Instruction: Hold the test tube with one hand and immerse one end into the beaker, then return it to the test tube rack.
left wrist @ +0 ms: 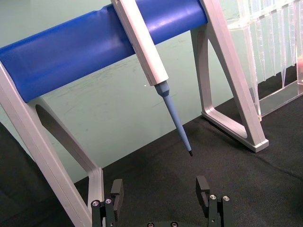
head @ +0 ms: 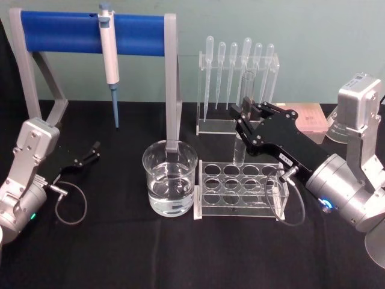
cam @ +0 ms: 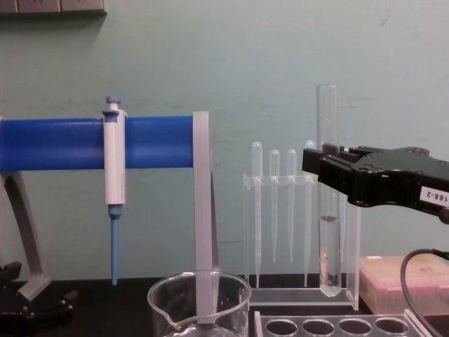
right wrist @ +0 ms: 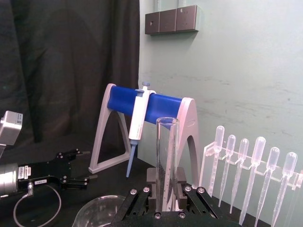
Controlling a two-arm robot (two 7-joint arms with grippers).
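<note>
My right gripper (head: 243,122) is shut on the test tube (head: 246,90) and holds it upright above the far side of the clear tube rack (head: 237,208). In the chest view the test tube (cam: 327,210) hangs clear of the rack, with a little liquid in its rounded bottom, and the right gripper (cam: 317,165) clamps its middle. The right wrist view shows the test tube (right wrist: 167,156) rising between the fingers. The beaker (head: 170,177), part-filled with clear liquid, stands to the left of the rack, apart from the tube. My left gripper (head: 93,150) rests open at the far left, low over the table.
A blue-barred stand (head: 90,33) carries a blue-and-white micropipette (head: 110,60) behind the beaker. A clear holder with several plastic pipettes (head: 237,60) stands behind the rack. A pink box (head: 313,117) sits at the back right. Black cloth covers the table.
</note>
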